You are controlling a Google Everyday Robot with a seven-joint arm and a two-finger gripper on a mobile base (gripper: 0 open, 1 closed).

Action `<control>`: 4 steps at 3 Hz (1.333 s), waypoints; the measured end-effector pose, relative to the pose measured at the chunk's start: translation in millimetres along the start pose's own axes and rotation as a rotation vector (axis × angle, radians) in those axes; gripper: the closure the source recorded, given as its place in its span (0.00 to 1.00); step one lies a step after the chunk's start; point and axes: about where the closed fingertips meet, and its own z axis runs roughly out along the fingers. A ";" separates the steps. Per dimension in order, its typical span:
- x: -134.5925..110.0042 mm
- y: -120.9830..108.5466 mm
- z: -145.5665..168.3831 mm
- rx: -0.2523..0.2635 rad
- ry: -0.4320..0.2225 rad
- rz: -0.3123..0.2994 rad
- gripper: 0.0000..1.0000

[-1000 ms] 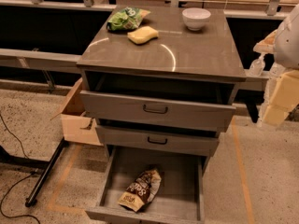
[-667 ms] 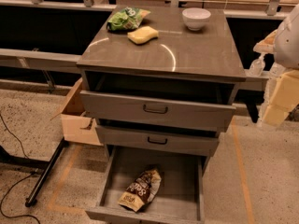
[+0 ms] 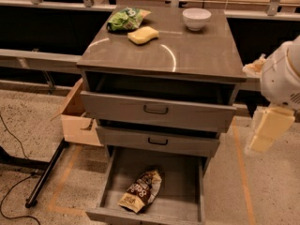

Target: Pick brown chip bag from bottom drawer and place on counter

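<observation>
The brown chip bag (image 3: 140, 190) lies on the grey floor of the open bottom drawer (image 3: 185, 198), toward its front middle, tan end facing the front. The counter (image 3: 187, 50) is the glossy grey-brown top of the drawer cabinet. My gripper (image 3: 266, 129) hangs at the right edge of the view, beside the cabinet at the height of the two upper drawers. It is well above and to the right of the bag and holds nothing that I can see. My white arm (image 3: 281, 76) is above it.
On the counter sit a green chip bag (image 3: 125, 18), a yellow sponge (image 3: 142, 34) and a white bowl (image 3: 196, 18). The two handle-fronted drawers (image 3: 157, 110) are slightly pulled out. A cardboard box (image 3: 77, 117) and a black stand leg (image 3: 47, 172) are on the floor at the left.
</observation>
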 end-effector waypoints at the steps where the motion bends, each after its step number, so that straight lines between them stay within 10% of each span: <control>1: 2.8 15.2 42.9 0.021 -0.055 -0.059 0.00; 3: -17.5 27.8 145.3 0.040 -0.216 -0.301 0.00; 4: -19.0 25.9 149.3 0.058 -0.220 -0.402 0.00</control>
